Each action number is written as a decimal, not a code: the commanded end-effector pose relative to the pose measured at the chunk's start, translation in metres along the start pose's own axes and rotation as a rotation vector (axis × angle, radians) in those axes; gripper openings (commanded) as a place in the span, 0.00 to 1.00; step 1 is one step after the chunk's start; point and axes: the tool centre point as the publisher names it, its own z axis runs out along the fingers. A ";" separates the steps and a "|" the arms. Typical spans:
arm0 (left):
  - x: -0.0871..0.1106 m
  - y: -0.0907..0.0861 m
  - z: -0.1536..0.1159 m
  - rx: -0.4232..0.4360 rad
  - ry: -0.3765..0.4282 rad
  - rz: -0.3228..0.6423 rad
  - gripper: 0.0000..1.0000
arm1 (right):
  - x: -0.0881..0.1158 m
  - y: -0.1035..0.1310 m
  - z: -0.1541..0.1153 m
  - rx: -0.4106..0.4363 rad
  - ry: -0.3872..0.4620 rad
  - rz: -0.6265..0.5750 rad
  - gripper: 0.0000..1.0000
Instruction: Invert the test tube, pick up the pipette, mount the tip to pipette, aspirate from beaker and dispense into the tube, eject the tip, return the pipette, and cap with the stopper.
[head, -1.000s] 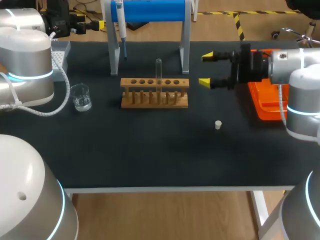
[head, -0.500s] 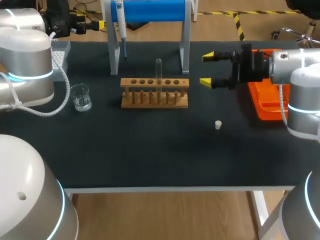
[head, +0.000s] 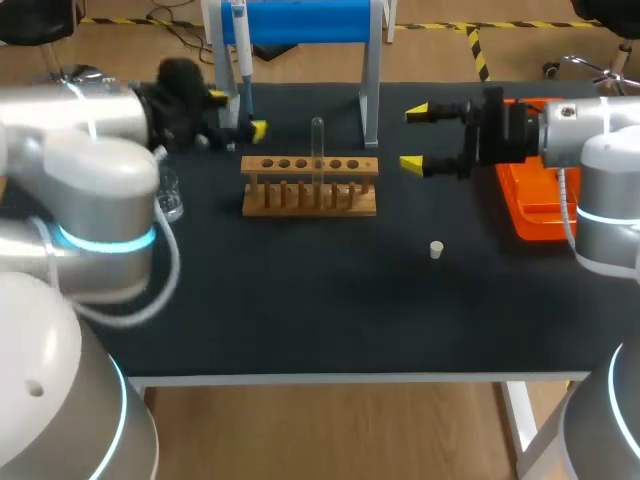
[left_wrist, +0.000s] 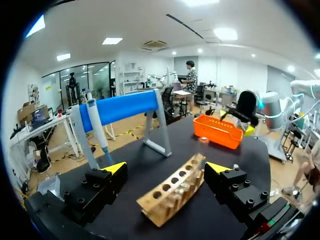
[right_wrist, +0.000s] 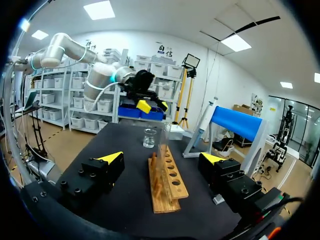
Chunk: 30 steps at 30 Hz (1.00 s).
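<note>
We read no text, label or number at this moment, wooden rack (head: 309, 185) shows us no marks, any print on the pipette (head: 240, 40) too small to tell

Quick rundown of our table: the test tube rack (head: 310, 186) sits about mid-table, with the test tube (head: 317, 138) standing upside down on one of its middle pegs. Right behind it is the pipette stand (head: 371, 92), and the pipette (head: 240, 52) hangs at its left end. The beaker (head: 171, 198) is left of the rack, half hidden behind our left arm. The stopper (head: 436, 249) lies in front of and right of the rack, well apart. The tray (head: 536, 210) is at the far right. Our left gripper (head: 237, 113) is by the rack's rear left corner, and our right gripper (head: 412, 138) is just right of the rack.
</note>
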 end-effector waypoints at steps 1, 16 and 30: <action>0.056 0.026 -0.010 0.089 -0.142 -0.001 1.00 | 0.000 -0.001 0.000 -0.001 0.000 -0.001 1.00; 0.044 0.047 -0.012 0.028 -0.050 0.033 1.00 | 0.000 -0.001 0.000 -0.001 0.000 -0.001 1.00; 0.029 0.045 -0.006 0.006 0.061 0.063 1.00 | 0.000 -0.001 0.000 -0.001 0.000 -0.001 1.00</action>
